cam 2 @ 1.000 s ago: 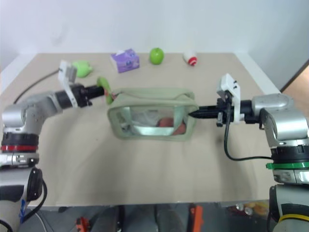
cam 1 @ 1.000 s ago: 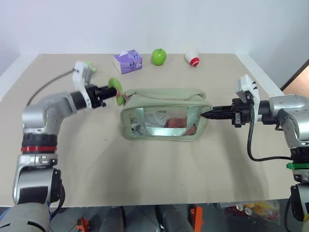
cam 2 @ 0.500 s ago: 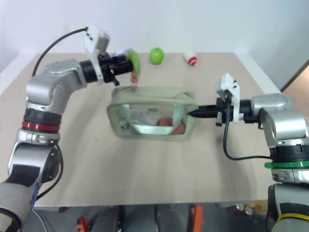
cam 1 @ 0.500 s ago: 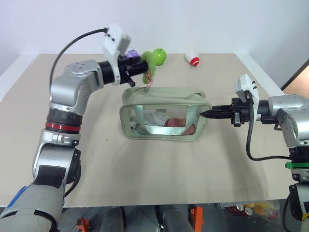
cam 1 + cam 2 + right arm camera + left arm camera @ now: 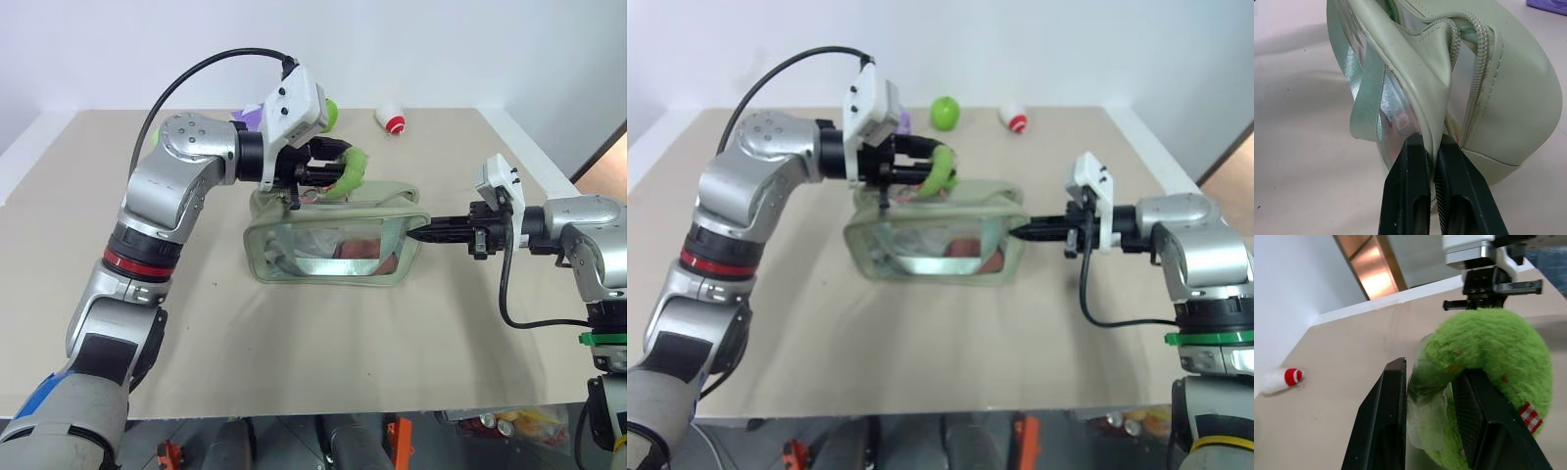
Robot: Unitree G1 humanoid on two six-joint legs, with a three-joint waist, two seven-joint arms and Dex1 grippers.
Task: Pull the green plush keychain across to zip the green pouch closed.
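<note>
Silver arms are wearing red and green bands; black cables are looping from white wrist camera housings.

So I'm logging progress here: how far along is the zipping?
Done: the right gripper is pinching the green pouch at its end, bracing it. In hand: the left gripper holds the green plush keychain over the pouch's top. Left: in the right wrist view, the zipper gapes open near the clamped end.
</note>
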